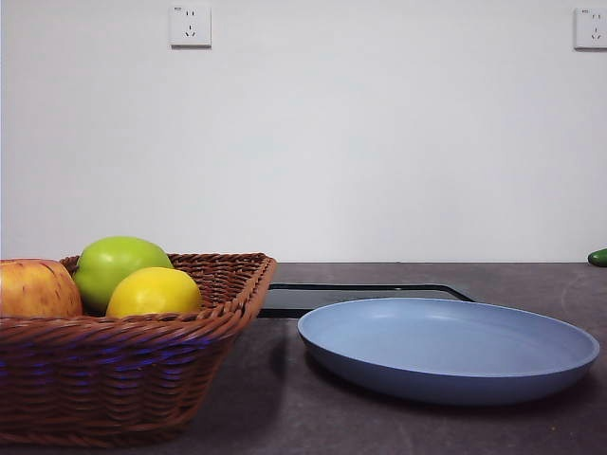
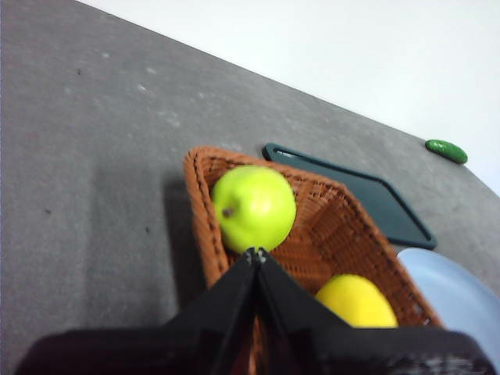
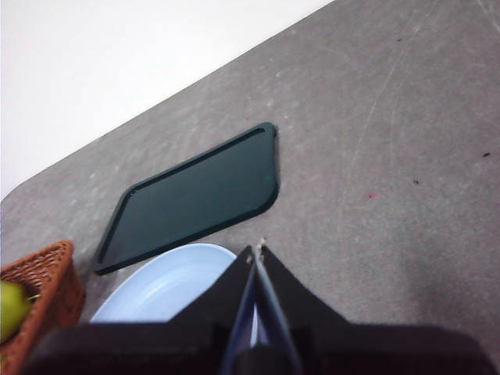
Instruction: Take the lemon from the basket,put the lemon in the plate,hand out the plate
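Note:
The yellow lemon (image 1: 154, 292) lies in the brown wicker basket (image 1: 123, 360) at the left, beside a green apple (image 1: 119, 268) and a red-yellow apple (image 1: 36, 289). The light blue plate (image 1: 448, 349) sits empty on the table to the right of the basket. My left gripper (image 2: 256, 253) is shut and empty, held above the table on the near side of the basket. My right gripper (image 3: 257, 248) is shut and empty, held above the table on the near side of the plate (image 3: 168, 287). Neither gripper shows in the front view.
A flat black tray (image 1: 360, 297) lies behind the plate; it also shows in the right wrist view (image 3: 195, 195). A small green object (image 1: 597, 257) lies at the far right table edge. The table is dark grey; a white wall stands behind.

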Available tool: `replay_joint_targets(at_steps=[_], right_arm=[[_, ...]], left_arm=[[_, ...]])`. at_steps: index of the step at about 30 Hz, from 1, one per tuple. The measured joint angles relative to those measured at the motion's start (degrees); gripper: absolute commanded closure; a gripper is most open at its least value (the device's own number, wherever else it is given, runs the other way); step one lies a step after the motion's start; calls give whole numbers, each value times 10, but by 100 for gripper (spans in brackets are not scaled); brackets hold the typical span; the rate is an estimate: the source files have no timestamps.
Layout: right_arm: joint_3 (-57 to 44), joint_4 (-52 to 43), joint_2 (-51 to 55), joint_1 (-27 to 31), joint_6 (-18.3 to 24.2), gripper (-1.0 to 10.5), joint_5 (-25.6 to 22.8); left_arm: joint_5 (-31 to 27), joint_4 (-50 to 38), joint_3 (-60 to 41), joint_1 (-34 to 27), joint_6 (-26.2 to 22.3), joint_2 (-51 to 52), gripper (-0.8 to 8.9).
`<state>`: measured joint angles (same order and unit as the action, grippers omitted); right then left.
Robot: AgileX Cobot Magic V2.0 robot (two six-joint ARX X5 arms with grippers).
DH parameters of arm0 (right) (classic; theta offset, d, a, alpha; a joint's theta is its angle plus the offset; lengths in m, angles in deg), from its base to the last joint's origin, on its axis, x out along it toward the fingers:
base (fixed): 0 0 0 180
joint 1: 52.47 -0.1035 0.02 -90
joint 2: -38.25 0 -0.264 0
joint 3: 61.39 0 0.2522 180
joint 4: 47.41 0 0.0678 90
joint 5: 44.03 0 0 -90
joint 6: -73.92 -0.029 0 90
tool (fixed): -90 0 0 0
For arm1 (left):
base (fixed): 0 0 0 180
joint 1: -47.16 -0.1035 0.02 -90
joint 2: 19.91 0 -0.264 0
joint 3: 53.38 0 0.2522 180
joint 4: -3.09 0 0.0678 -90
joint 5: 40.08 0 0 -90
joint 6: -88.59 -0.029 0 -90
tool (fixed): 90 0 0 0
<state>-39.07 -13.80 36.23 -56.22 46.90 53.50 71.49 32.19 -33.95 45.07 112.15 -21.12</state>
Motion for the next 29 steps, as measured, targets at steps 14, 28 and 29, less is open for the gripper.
replay_joint_targets(at_steps=[14, 28, 29], right_arm=[[219, 132, -203, 0, 63, 943, 0], [376, 243, -454, 0, 194, 932, 62], [376, 243, -466, 0, 196, 918, 78]], left_arm=[[12, 31, 192, 0, -21, -167, 807], [71, 177, 384, 50, -130, -428, 807], [70, 189, 392, 58, -137, -443, 807]])
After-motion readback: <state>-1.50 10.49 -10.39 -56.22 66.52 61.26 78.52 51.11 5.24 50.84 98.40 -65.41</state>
